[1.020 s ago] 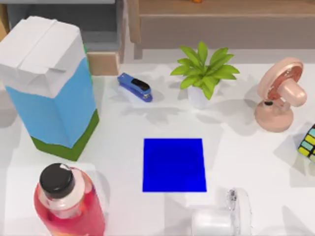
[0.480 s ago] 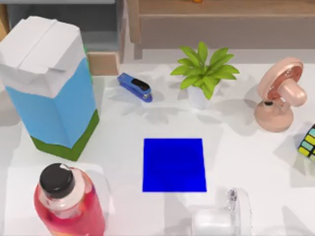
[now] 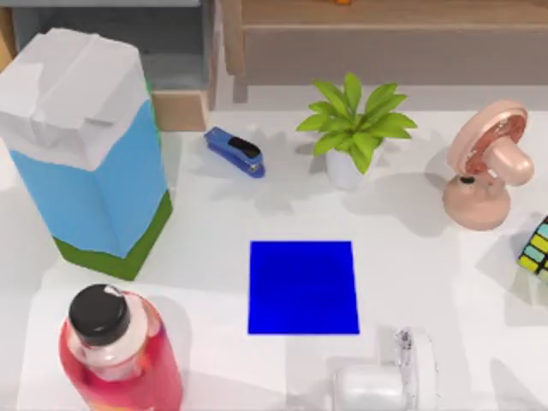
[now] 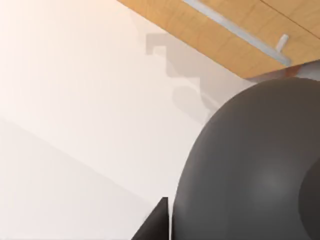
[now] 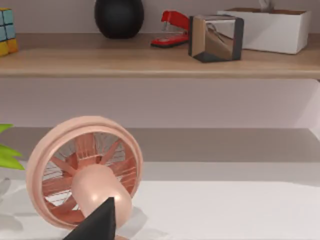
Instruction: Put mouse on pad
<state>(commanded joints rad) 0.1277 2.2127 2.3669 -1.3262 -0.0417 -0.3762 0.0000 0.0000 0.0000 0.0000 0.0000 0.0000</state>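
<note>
Pad [image 3: 303, 287] lies flat at the middle of the table [image 3: 428, 257], well apart from the blue stapler [image 3: 235, 152] and the potted plant [image 3: 355, 128] behind it. Near its right front corner, at the top view's lower edge, you see a white rounded object [image 3: 368, 390]; whether it is the mouse cannot be told. Your right gripper [image 5: 97, 222] shows as a dark tip before the pink fan [image 5: 85, 172]. Your left gripper [image 4: 156, 225] sits beside a dark rounded shape [image 4: 250, 165]. You cannot tell whether either gripper is released or clenched.
</note>
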